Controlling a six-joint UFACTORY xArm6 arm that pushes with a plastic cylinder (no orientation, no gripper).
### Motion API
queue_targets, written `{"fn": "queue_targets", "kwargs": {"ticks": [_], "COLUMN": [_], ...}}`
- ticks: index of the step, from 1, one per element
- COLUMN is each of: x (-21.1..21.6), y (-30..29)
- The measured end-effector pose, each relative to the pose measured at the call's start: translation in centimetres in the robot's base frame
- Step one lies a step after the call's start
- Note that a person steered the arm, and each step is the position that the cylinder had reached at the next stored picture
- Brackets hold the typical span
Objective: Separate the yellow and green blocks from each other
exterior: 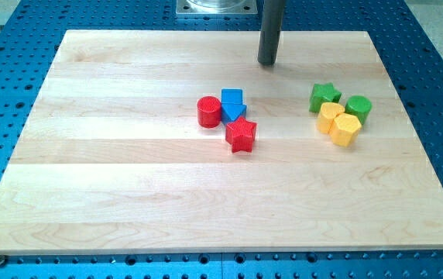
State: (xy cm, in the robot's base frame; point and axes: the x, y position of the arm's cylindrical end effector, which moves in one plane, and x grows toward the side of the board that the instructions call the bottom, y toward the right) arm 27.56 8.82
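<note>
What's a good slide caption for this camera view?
My tip hovers near the board's top, apart from the clustered yellow blocks and green blocks.

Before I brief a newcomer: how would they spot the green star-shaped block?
On the wooden board, find the four-block cluster at the view's right. The green star-shaped block is its upper-left member, pointed where the green cylinder is round.

You will find nothing to read here: no text, label, brand, number or sign shows on the tabletop (128,178), on any of the coloured blocks, or on the blue perforated surface (5,256) around it.
</note>
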Motion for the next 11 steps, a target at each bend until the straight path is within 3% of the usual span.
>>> {"fn": "queue_targets", "kwargs": {"ticks": [3, 5, 6, 9, 11], "x": [0.0, 0.5, 1.2, 15.1, 15.0], "y": [0.1, 16.3, 16.7, 17.7, 5.9]}}
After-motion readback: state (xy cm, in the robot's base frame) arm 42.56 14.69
